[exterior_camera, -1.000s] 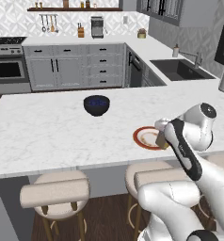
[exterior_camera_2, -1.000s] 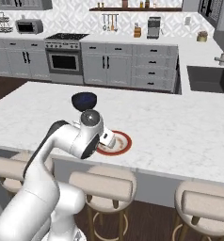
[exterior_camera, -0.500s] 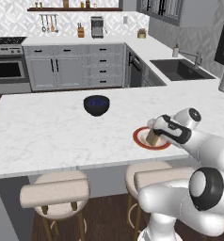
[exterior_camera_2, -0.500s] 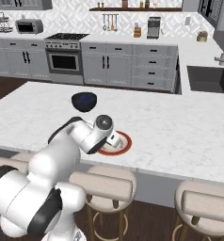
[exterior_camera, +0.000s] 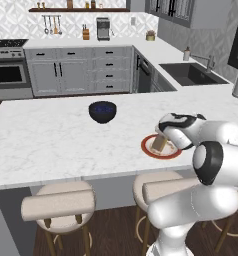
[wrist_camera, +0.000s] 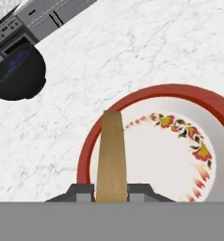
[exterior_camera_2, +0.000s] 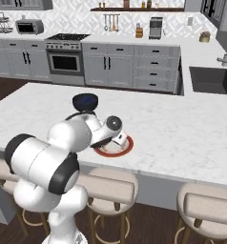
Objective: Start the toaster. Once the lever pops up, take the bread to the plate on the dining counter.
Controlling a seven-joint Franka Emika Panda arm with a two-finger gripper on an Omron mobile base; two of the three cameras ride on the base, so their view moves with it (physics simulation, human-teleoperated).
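Since the bread [wrist_camera: 111, 155] is already hanging over the plate [wrist_camera: 212, 110], what you have left is a clean release. Your gripper [wrist_camera: 111, 193] is closed on the slice, a finger [wrist_camera: 83, 192] on either flat face, and the toast stands on edge, pointing away from the hand. In the left base view the bread [exterior_camera: 159, 144] sits above the near-left part of the plate [exterior_camera: 147, 148], close to the red rim; whether its lower edge touches the plate I cannot tell.

Ease the slice a little toward the white centre before you let go, so it does not tip out over the rim onto the worktop [exterior_camera: 46, 135]. Lower until the bottom edge bears, then part the fingers slowly and lift straight back. The dark blue bowl [exterior_camera: 102, 111] is well apart and should not trouble you.
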